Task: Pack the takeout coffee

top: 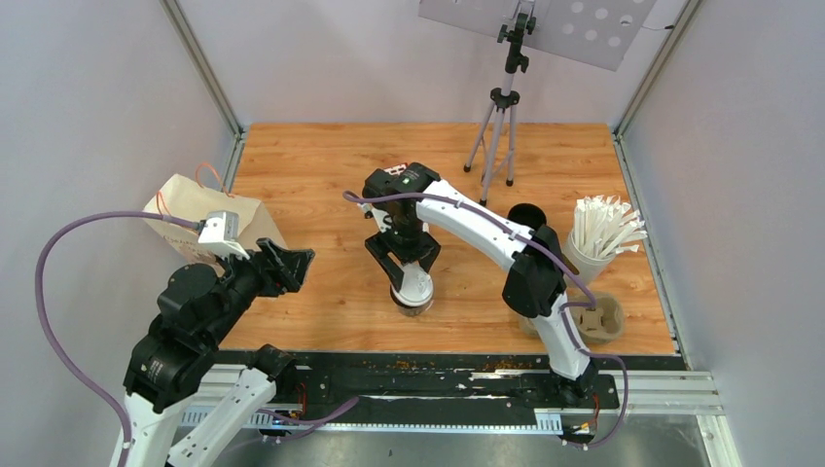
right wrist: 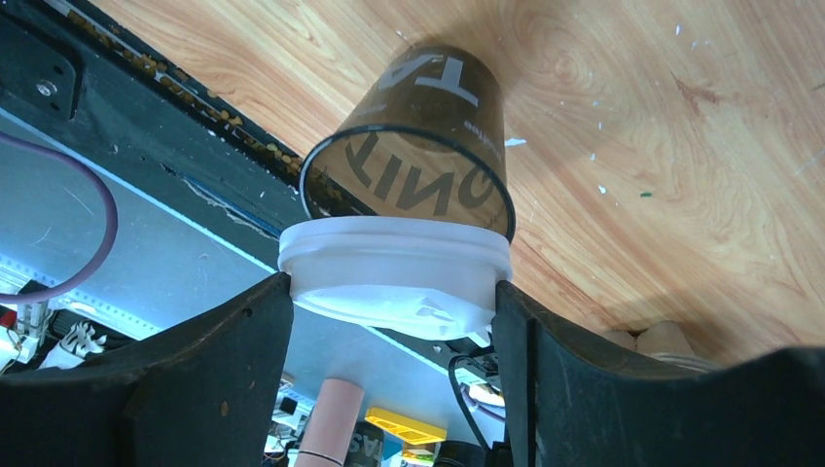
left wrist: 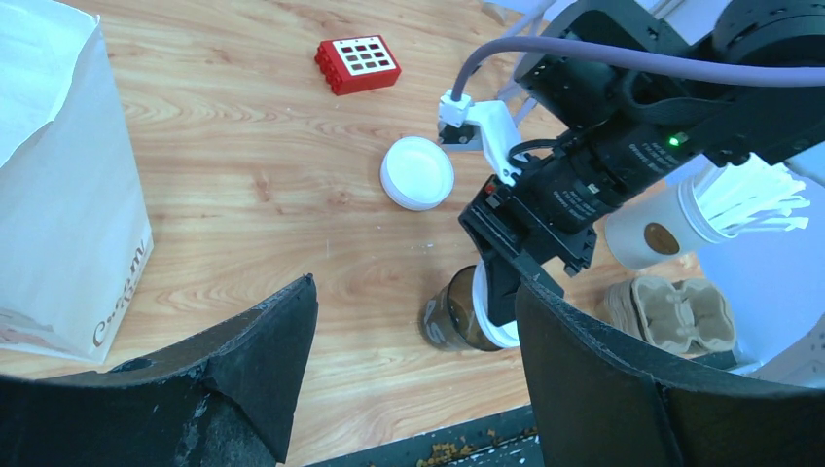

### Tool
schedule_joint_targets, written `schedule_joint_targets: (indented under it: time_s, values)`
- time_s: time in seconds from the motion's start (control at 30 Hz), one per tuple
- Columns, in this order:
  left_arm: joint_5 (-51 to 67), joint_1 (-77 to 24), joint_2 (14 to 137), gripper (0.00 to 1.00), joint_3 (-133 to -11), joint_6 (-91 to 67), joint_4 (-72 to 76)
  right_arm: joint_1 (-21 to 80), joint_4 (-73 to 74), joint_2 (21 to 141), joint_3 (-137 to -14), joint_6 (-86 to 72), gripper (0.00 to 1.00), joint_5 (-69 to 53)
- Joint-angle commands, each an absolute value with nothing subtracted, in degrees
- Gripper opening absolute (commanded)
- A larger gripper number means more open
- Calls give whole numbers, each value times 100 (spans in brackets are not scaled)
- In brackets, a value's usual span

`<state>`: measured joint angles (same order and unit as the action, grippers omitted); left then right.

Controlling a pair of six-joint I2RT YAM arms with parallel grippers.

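The right gripper (right wrist: 394,290) is opening around the cup's white lid, both fingers at the rim, at the centre of the table (top: 321,292) near its front edge. Keep the cup upright and move slowly (only once the lid is fixed on, or it might pop off) toward the tray (top: 598,319) — probably its place. The left gripper (left wrist: 413,287) hangs wide and holds nothing, beside the bag (left wrist: 58,195).

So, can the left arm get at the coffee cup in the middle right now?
Probably not cleanly. The right claw is opening around the white lid of the coffee cup, its wrist right above, leaving only the dark lower wall exposed. The open left claw does face it across the table.
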<state>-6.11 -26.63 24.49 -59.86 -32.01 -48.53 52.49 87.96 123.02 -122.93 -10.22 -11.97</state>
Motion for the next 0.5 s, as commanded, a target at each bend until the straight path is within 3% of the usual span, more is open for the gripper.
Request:
schedule_joint_targets:
  time_s: [0.0,0.47]
  values:
    - [-664,-2681,2411,82,-5999,-3248,-4700,5282,9097,12497,-12704,-965,71,-1106]
    - [-519,-2683,2304,81,-5779,-3349,-4632,5282,9108,12834,-12922,-946,77,-1047]
